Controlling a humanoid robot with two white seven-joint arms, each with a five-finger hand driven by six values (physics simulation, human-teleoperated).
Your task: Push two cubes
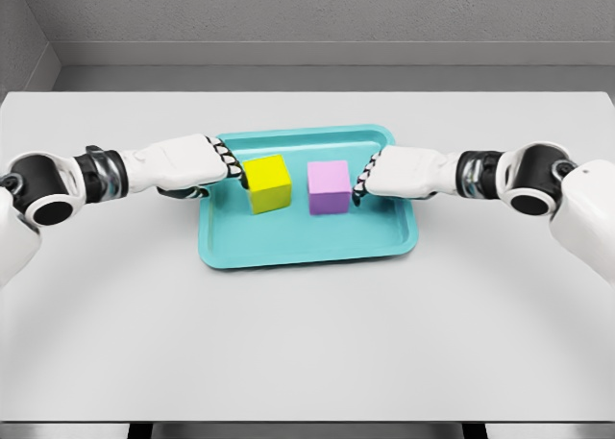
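Cubes — we're pressing flat, empty left hand (197, 162) on yellow cube (268, 182), right hand (399, 173) beside purple cube (329, 186) — next pushing 'em together w/ even force.

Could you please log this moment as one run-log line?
left robot hand: at yellow cube | right robot hand: at purple cube | cubes: apart, on teal tray

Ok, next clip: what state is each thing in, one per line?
yellow cube: upright on the tray, left hand's fingertips at its left face.
purple cube: upright on the tray, apart from the yellow one, right hand at its right face.
teal tray: flat on the table, holding both cubes.
left hand: fingers extended, grasping nothing.
right hand: fingers extended, grasping nothing.
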